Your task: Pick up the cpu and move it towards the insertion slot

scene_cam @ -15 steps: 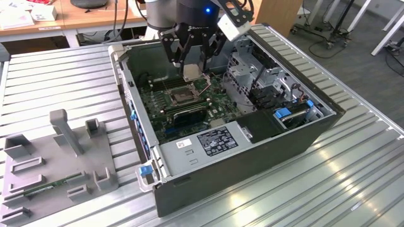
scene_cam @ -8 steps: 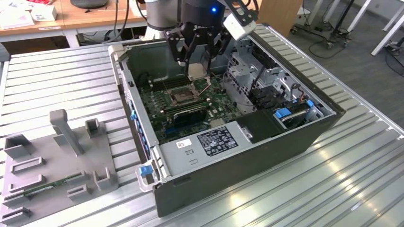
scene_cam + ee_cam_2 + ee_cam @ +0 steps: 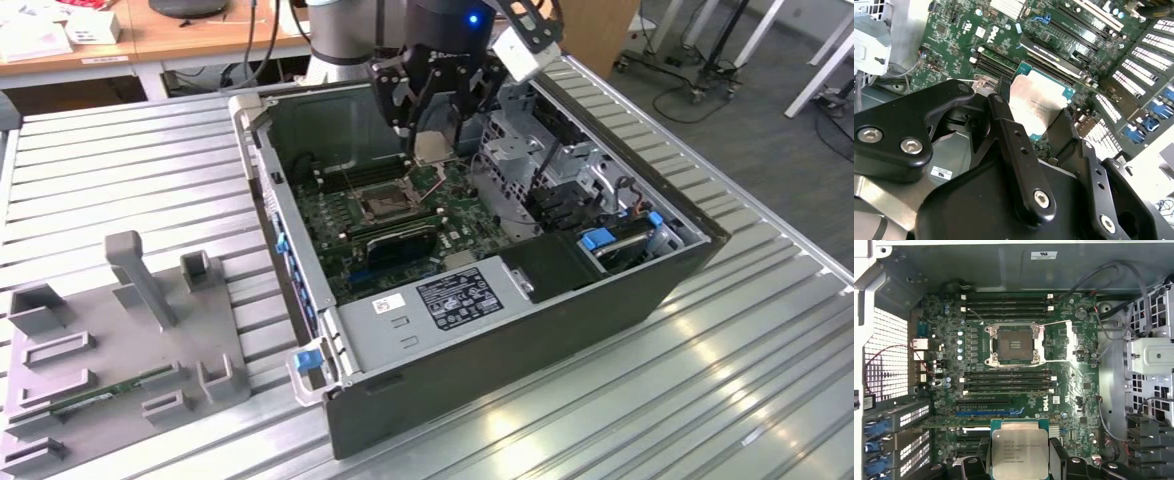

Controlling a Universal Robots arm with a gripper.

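Here the cpu [image 3: 1015, 450] hangs pinched by its edges between the black fingers [image 3: 1058, 457] of the gripper [image 3: 434, 147], held flat above the motherboard [image 3: 944, 390] inside the open computer case [image 3: 534, 330]. The insertion slot [image 3: 1014, 343] lies apart from the chip, its dark socket bare, memory slots [image 3: 1006, 382] between the two. The arm reaches down from the case's far wall, with a drive cage [image 3: 534, 160] just beside it.
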